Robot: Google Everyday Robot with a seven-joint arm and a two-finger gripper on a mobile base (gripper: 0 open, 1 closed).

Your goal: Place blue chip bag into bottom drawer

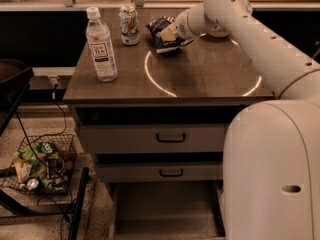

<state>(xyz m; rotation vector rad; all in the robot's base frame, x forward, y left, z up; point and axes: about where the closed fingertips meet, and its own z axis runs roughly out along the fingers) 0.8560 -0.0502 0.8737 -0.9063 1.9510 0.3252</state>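
Note:
The blue chip bag [161,30] stands crumpled on the back of the dark cabinet top [200,79]. My gripper [171,34] reaches in from the right and is right against the bag's right side, its tip partly hidden by the foil. The bottom drawer [165,209] is pulled open at the foot of the cabinet, with a bare grey floor. My white body [275,174] hides its right end.
A water bottle [101,46] stands front left on the top and a can [129,25] stands behind it, just left of the bag. Two shut grey drawers [170,137] sit above the open one. A wire basket of packets [42,164] is on the floor at the left.

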